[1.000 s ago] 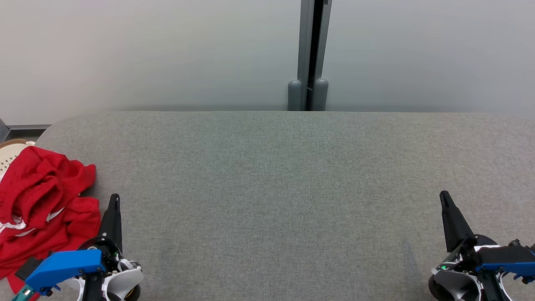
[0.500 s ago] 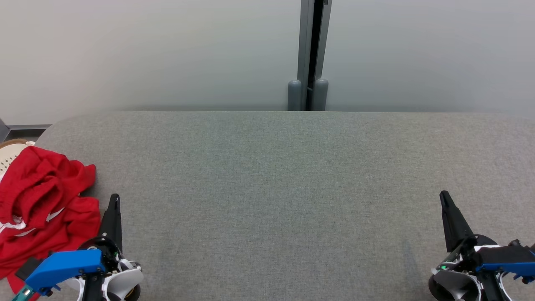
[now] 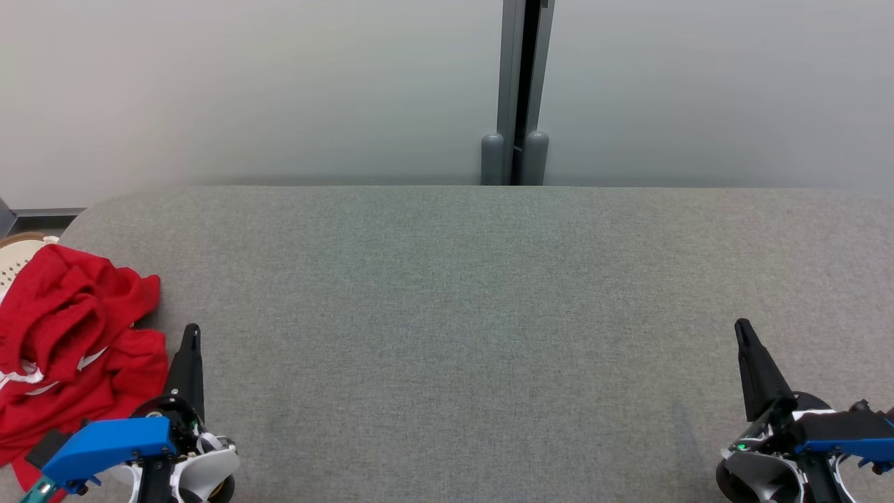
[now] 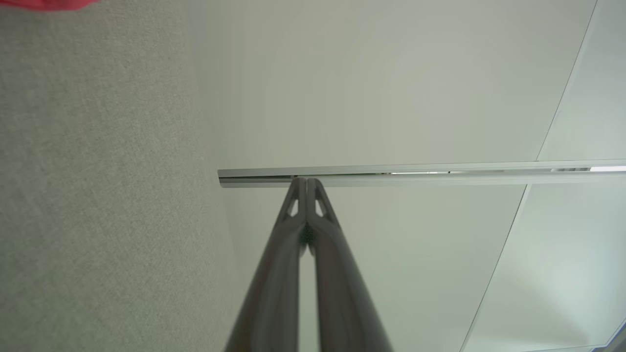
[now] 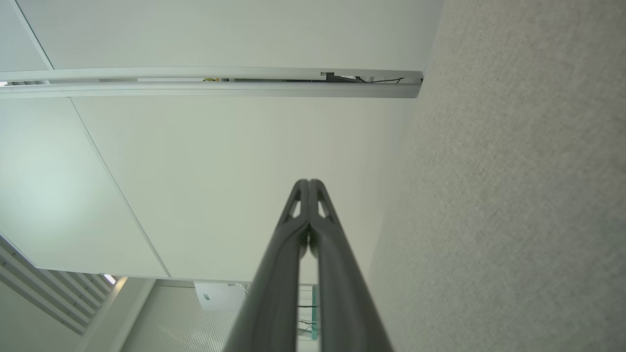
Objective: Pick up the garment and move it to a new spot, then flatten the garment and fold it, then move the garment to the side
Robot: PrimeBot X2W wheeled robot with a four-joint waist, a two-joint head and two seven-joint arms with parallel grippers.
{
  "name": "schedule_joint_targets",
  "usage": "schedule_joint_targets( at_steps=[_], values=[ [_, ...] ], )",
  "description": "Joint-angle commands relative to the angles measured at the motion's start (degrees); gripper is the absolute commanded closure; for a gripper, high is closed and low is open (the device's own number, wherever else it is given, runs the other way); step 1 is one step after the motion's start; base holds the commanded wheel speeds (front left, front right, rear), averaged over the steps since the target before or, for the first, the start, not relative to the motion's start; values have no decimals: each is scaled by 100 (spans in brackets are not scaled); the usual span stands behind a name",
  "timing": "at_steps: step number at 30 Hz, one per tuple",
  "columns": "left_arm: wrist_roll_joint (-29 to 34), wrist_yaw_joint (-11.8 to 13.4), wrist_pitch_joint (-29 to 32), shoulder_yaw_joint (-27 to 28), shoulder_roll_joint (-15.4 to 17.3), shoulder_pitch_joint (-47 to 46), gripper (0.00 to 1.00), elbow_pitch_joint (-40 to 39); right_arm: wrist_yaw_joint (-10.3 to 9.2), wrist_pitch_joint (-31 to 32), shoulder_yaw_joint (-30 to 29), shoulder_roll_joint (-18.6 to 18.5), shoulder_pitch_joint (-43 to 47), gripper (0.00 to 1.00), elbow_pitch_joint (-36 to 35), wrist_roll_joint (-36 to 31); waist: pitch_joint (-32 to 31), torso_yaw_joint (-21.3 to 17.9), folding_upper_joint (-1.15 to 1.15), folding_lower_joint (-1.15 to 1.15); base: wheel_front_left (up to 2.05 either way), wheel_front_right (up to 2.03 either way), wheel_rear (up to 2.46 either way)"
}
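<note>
Head view: the crumpled red garment lies on the grey counter, just left of the left gripper; the right gripper is well apart to its right. Left wrist view: left gripper clenched, fingertips touching, empty; a red sliver of garment at the far corner. Right wrist view: right gripper likewise clenched and empty.

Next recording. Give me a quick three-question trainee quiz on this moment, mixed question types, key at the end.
1. Which is nearer the garment: A) left claw or B) right claw?
2. True or false: the garment lies flat in the middle of the table.
3. Fill in: both claws are ___.

Key: 1 A; 2 false, it is crumpled at the table's left end; 3 shut.
</note>
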Motion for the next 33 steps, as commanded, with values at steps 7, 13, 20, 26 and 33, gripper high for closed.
schedule_joint_targets(
  at_steps=[7, 13, 20, 26, 33],
  values=[
    [-14, -53, 18, 8, -12, -54, 100, -28, 2, 11, -12, -34, -48, 100, -18, 15, 0, 0, 0, 0, 0, 0, 0],
    [-14, -53, 18, 8, -12, -54, 100, -28, 2, 11, -12, -34, -48, 100, -18, 15, 0, 0, 0, 0, 0, 0, 0],
    [-14, -53, 18, 8, -12, -54, 100, -28, 2, 11, -12, -34, -48, 100, -18, 15, 0, 0, 0, 0, 0, 0, 0],
    [33, 14, -46, -16, -11, 121, 0, 154, -4, -27, 32, 24, 72, 0, 136, -38, 3, 0, 0, 0, 0, 0, 0],
    [625, 10, -263, -159, 78, 36, 0, 236, -3, -257, 266, -118, -18, 0, 243, -523, 16, -3, 0, 0, 0, 0, 0]
  ],
)
